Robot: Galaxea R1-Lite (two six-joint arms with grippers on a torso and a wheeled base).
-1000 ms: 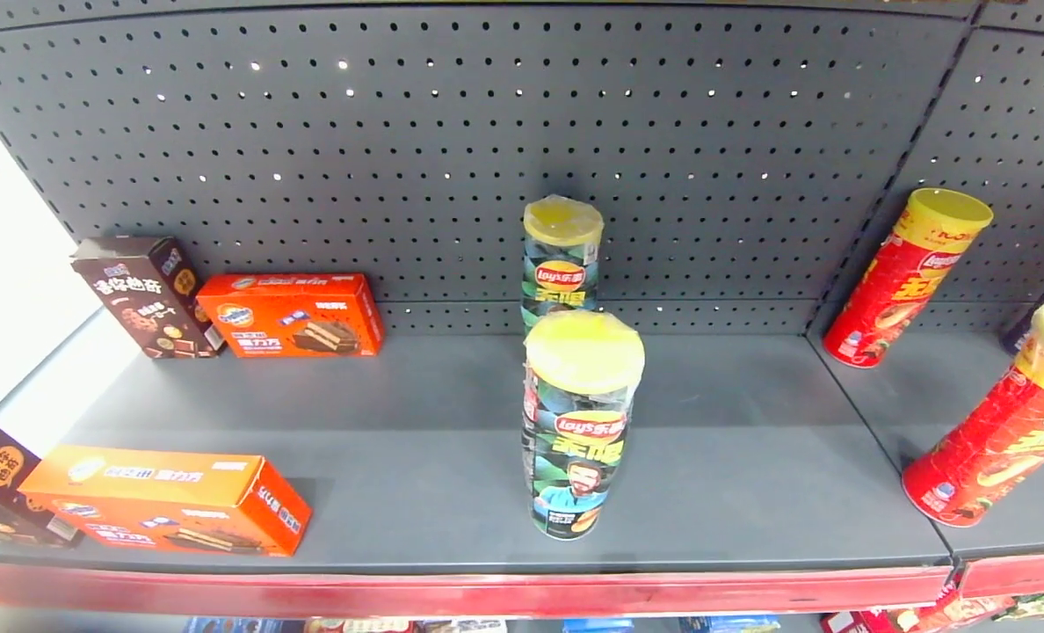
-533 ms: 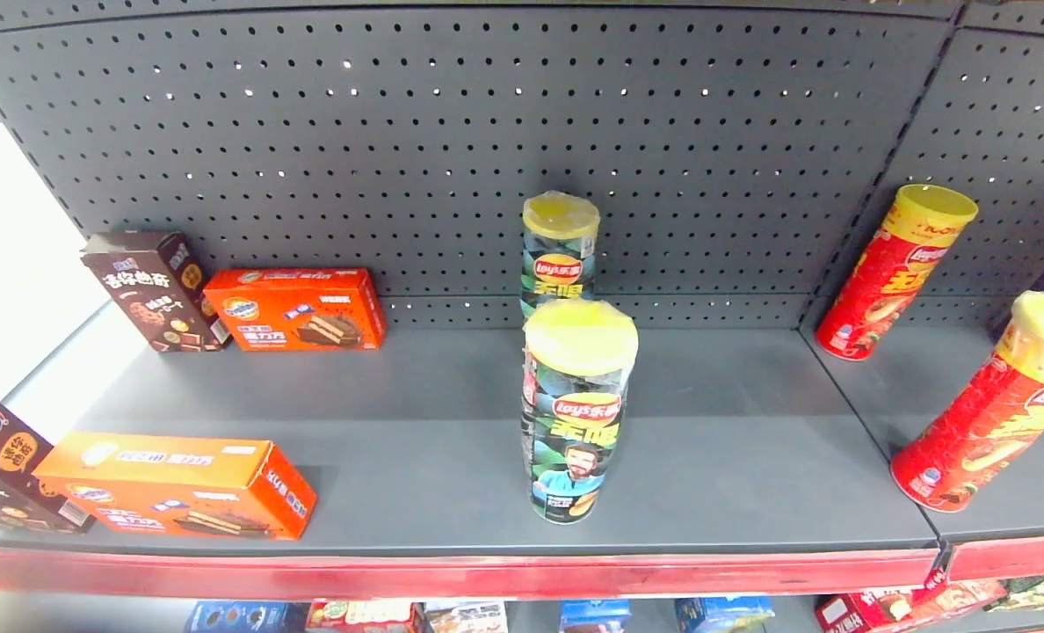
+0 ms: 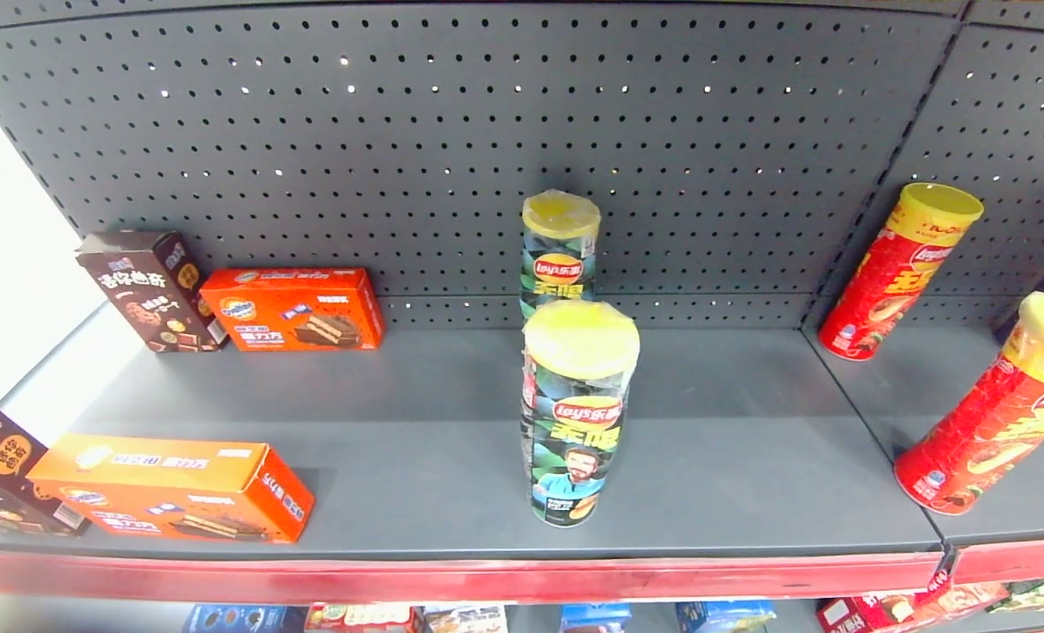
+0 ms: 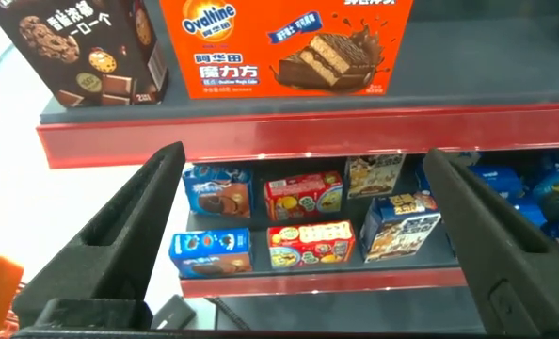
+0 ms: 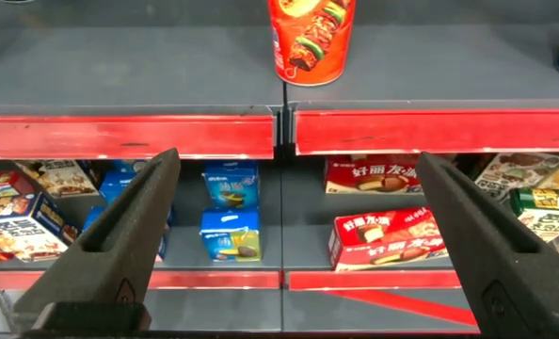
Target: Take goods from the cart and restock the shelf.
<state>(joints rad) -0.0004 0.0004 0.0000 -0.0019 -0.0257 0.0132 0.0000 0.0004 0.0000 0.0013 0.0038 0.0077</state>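
My left hand (image 4: 303, 158) is spread wide open and holds nothing. My right hand (image 5: 296, 158) is spread wide open too, with nothing in it. Both hands face the red front edge (image 3: 452, 576) of the shelf (image 3: 452, 457). On the shelf two green chip cans stand up straight in the middle. The front green can (image 3: 577, 413) is near the edge. The back green can (image 3: 560, 251) is right behind it, by the wall with the little holes (image 3: 399, 132). On my left there is a front orange box (image 3: 170, 488) lying flat near the edge, with a front brown box (image 3: 3, 470) touching its side. Farther back a back orange box (image 3: 289, 309) stands by the wall, and a back brown box (image 3: 148, 290) stands just beside it. On my right, on the next shelf board (image 3: 944, 387), there are two red chip cans. The front red can (image 3: 992, 413) is near the edge and the back red can (image 3: 900, 272) is by the wall. Under the red edge I see small snack boxes (image 4: 303, 221) on the lower shelves
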